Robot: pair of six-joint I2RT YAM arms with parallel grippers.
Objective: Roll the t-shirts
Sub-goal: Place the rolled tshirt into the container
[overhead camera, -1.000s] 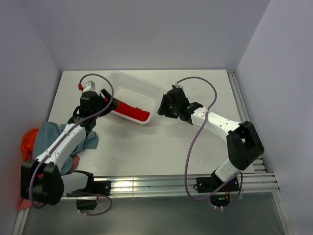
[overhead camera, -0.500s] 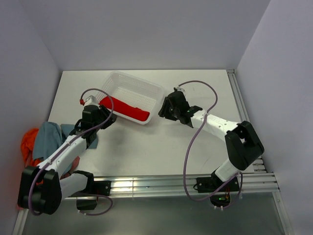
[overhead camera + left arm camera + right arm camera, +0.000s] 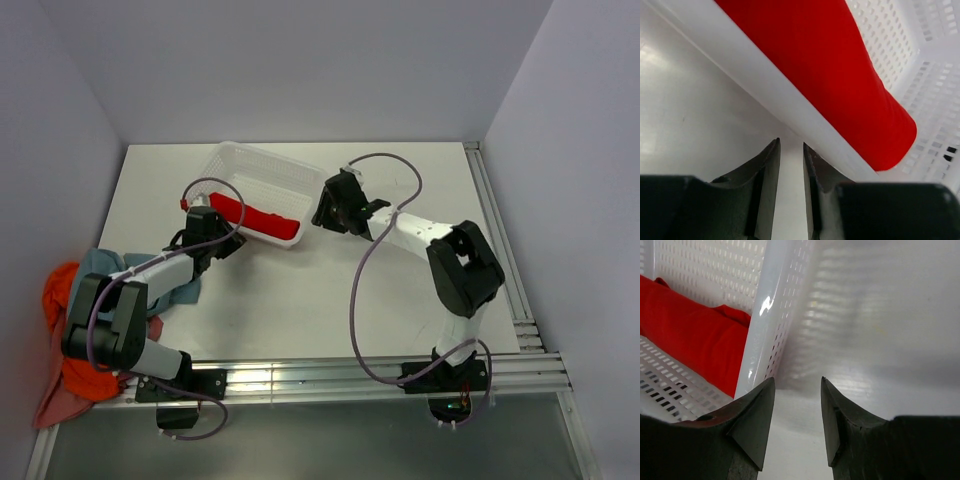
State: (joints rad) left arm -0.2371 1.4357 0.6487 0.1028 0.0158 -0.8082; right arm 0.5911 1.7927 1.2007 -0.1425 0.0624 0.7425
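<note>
The red t-shirt lies inside the white perforated basket, rolled into a tight, smooth tube. It runs along the basket's near wall, from the left corner towards the right. Seen from the left wrist, the roll is bright, even red with a rounded end and no loose folds. From the right wrist the same end shows a small bunched crease against the basket's side wall.

The basket stands on the white surface, towards the far edge and left of the middle.

The left hand sits low on the surface just outside the basket's near wall. Its fingers stand only a narrow slit apart with nothing between them, the tips just short of the rim. The right hand is at the basket's right wall. Its fingers are moderately apart and hold nothing; bare surface shows in the gap, and the wall is just ahead of one tip.

The other t-shirts lie in a loose heap at the left edge, near the near-left corner. A grey-blue t-shirt lies spread and crumpled under the left arm. An orange t-shirt is bunched beside it at the very edge. Pinkish cloth trails off towards the near corner.
</note>
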